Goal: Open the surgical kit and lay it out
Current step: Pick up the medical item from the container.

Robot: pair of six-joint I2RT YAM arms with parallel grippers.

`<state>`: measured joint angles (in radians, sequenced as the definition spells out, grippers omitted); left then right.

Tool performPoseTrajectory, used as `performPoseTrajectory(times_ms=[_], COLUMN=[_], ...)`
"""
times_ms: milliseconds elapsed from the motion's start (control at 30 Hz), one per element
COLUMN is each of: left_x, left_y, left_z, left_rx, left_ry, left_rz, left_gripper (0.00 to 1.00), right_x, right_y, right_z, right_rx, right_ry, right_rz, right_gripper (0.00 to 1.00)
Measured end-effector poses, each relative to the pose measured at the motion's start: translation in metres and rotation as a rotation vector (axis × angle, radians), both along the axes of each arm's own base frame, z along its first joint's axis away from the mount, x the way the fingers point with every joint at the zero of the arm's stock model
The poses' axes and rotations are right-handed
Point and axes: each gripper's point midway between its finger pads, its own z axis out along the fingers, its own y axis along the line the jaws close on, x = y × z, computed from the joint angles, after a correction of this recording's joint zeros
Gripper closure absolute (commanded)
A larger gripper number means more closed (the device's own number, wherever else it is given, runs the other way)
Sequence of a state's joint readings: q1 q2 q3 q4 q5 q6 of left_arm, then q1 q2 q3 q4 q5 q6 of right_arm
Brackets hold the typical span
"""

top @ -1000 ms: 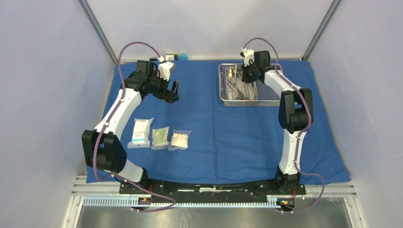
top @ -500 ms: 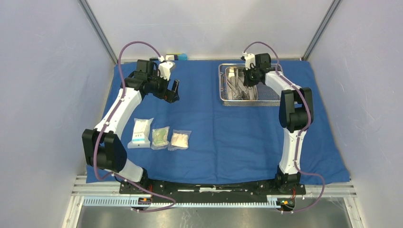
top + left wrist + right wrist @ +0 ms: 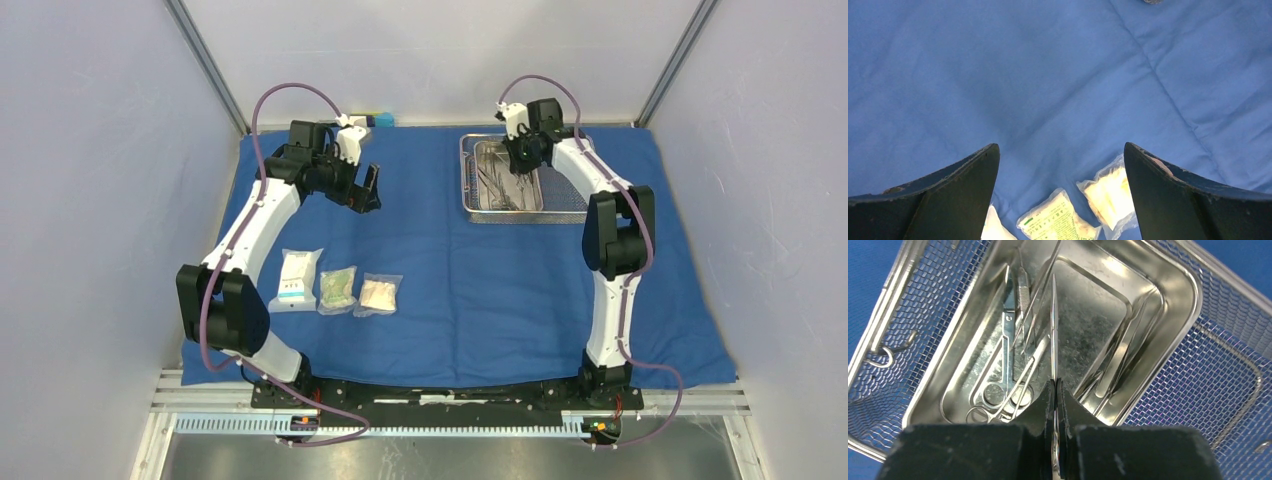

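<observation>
**Lifting one instrument clear of the pan**

The blue cloth wrap (image 3: 470, 260) lies spread flat, with the steel mesh tray (image 3: 570, 205) at its far right and three packets (image 3: 338, 290) at near left. Above the inner pan (image 3: 1088, 315), our right jaws are clenched on one slim instrument (image 3: 1053, 330). We should raise it straight, clear of the scissors (image 3: 1007, 340) beneath, then lay it flat on bare cloth. Our left jaws hang released, empty.

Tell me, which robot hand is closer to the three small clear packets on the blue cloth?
Left. The left gripper hovers open just beyond the three small clear packets; the right gripper is far off over the rectangular steel mesh tray, shut on a slim metal instrument.
</observation>
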<state>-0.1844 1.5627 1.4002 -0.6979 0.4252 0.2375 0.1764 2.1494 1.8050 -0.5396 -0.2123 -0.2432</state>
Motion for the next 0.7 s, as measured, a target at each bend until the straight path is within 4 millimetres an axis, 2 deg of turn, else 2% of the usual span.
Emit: performPoseTrajectory(times_ms=[233, 400, 567, 700], left_x=[0.001, 0.0, -0.001, -0.002], left_y=[-0.001, -0.004, -0.005, -0.009], left_z=[0.004, 0.005, 0.006, 0.007], left_rx=[-0.007, -0.02, -0.026, -0.042], left_ry=[-0.006, -0.005, -0.004, 0.001], left_rz=[-0.005, -0.016, -0.02, -0.034], left_gripper=[0.0, 0.0, 0.0, 0.0], right_x=[0.001, -0.005, -0.024, -0.038], right_y=[0.016, 0.018, 0.01, 0.011], right_z=[0.016, 0.018, 0.027, 0.051], right_rx=[-0.136, -0.183, -0.156, -0.054], right_ry=[-0.049, -0.056, -0.052, -0.08], right_rz=[0.051, 0.066, 0.065, 0.063], right_gripper=[1.0, 1.0, 1.0, 1.0])
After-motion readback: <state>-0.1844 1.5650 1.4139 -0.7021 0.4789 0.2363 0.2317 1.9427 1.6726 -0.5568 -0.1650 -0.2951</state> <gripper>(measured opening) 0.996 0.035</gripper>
